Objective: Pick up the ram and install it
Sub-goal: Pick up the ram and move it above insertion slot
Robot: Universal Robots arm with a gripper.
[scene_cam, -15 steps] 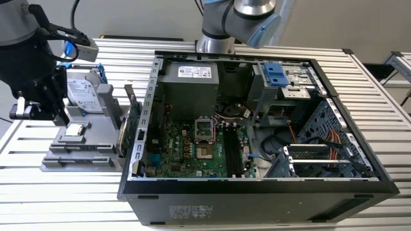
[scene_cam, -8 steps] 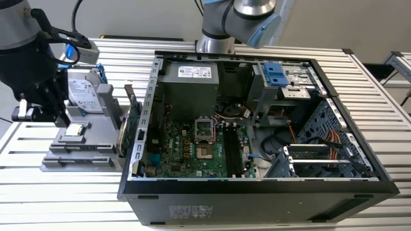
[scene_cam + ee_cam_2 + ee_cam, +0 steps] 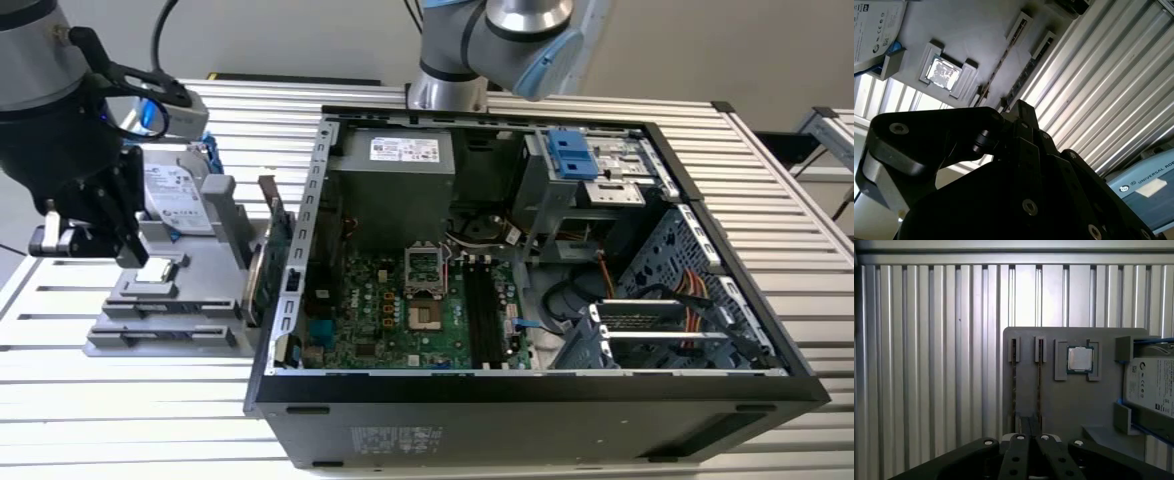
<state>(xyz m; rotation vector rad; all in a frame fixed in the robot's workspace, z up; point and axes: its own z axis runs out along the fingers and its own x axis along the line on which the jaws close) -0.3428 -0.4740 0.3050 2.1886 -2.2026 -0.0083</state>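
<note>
Gripper (image 3: 1027, 424), fingers pressed together and holding nothing, hangs over a grey holder tray (image 3: 1054, 405), with two edge-on ram strips (image 3: 1014, 382) flanking its tips.

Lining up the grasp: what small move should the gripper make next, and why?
Probably a small sideways shift to centre on one slim dark ram strip. In the first wrist view the gripper lines up with the gap between the two strips, which stand edge-on in the grey holder tray.
</note>
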